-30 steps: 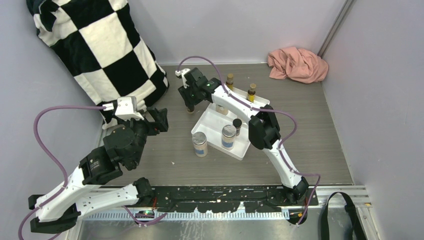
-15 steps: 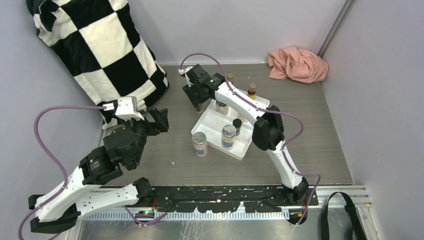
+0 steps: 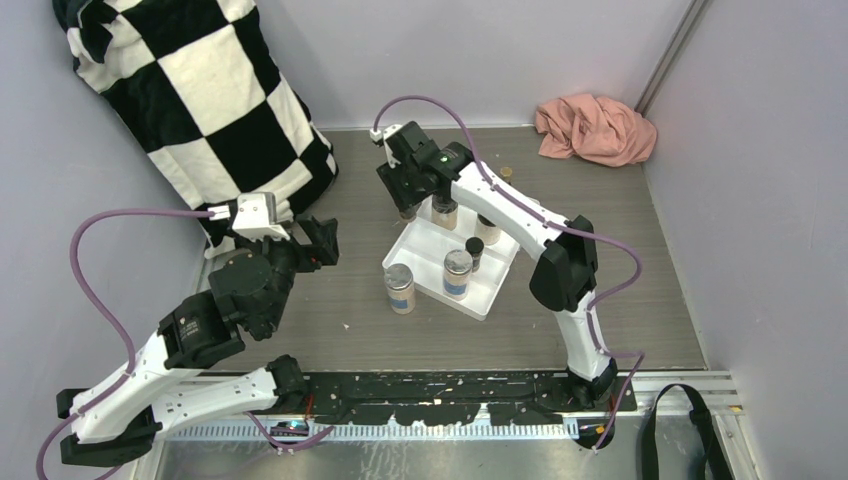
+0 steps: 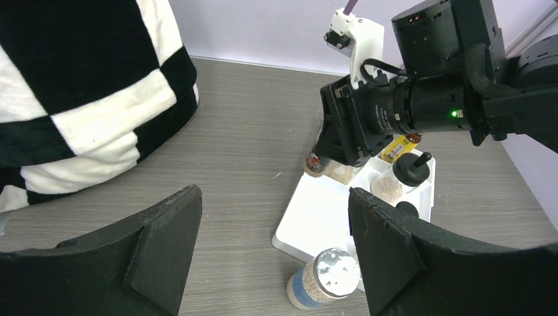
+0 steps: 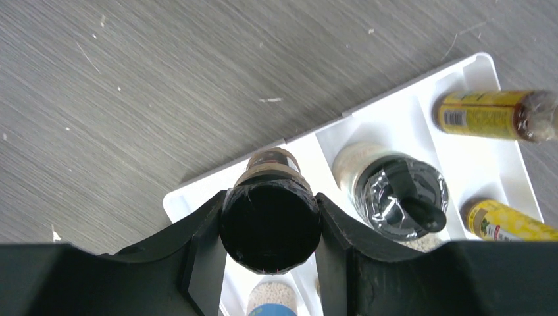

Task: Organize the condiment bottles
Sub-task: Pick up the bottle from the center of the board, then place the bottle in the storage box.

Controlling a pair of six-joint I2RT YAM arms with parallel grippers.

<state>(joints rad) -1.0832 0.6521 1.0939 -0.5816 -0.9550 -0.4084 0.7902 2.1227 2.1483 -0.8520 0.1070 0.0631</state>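
My right gripper (image 3: 405, 192) is closed on the dark-capped bottle (image 5: 270, 227), held upright over the white tray's (image 5: 405, 125) far-left corner compartment, presumably for seating it there; my left gripper (image 3: 318, 240), spread wide and empty, stands well left of the tray, out of the way.

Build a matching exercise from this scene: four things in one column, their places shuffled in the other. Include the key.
Things
1. dark-capped bottle
2. left silver-lidded jar
3. black-lidded jar
4. pink cloth

Places
A. in a compartment of the white tray
B. at the far right corner of the table
C. between the fingers of the right gripper
D. standing on the table, just outside the tray

Pairs: 1-C, 2-D, 3-A, 4-B
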